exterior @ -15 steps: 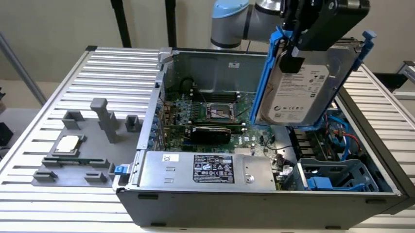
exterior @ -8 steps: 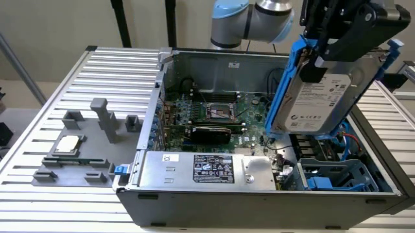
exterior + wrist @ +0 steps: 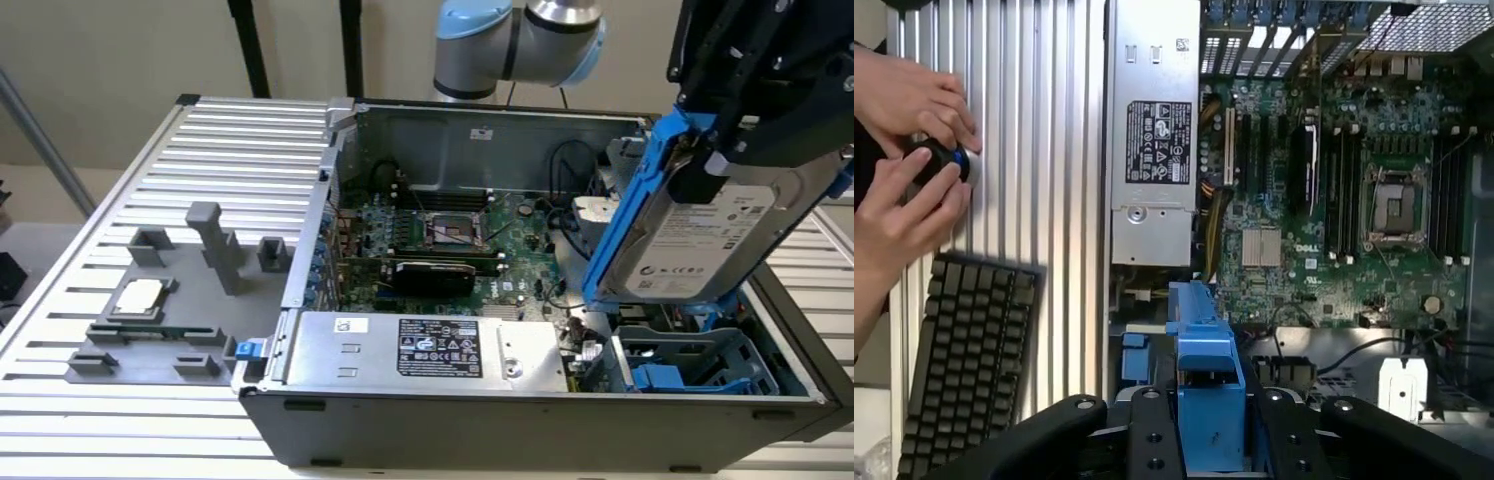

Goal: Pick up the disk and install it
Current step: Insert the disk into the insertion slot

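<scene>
The pick-up half looks done. The disk is clear of everything and hangs in the air, with the claw clamped shut on its upper end. It sits above the open computer case, toward the edge of the slatted surface on the exterior view's right. Installation is not yet done, since the blue drive cage in the case's near corner below it appears unfilled. The disk's long axis stands steeply, its top leaning toward the exterior view's right. Its lower end points down at the cage, and its white label faces the exterior camera.
</scene>
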`<state>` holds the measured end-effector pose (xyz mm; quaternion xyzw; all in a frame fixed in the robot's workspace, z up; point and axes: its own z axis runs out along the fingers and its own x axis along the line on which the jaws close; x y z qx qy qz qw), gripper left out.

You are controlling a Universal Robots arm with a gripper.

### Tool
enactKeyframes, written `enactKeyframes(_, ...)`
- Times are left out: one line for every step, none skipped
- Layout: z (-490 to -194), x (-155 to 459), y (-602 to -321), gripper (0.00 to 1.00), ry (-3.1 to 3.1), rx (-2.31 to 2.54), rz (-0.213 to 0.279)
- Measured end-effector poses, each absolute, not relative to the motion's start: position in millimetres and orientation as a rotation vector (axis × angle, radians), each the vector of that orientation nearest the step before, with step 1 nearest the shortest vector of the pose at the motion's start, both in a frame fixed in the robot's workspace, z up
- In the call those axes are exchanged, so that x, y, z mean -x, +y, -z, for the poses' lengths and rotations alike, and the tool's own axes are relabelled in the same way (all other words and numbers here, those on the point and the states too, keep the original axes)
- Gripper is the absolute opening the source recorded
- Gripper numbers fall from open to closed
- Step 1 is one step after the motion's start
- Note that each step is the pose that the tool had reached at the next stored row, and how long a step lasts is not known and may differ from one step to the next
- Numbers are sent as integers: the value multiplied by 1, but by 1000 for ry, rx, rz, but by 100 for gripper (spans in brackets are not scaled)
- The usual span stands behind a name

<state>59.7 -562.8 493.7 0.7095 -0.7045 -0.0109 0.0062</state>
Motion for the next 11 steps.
enactKeyframes(-492, -64, -564, 0, -2205, -2220, 34)
enactKeyframes(-491, -68, -565, 0, -2205, -2220, 34)
enactKeyframes(-489, -73, -566, 0, -2205, -2220, 34)
enactKeyframes(-488, -77, -567, 0, -2205, -2220, 34)
enactKeyframes(-486, -82, -568, 0, -2204, -2220, 34)
enactKeyframes(-485, -86, -569, 0, -2205, -2220, 35)
enactKeyframes(-483, -90, -570, 0, -2205, -2220, 35)
enactKeyframes(-482, -94, -571, 0, -2204, -2220, 35)
enactKeyframes(-480, -98, -572, 0, -2204, -2220, 36)
enactKeyframes(-480, -100, -573, 0, -2203, -2219, 37)
enactKeyframes(-479, -101, -573, 0, -2203, -2219, 38)
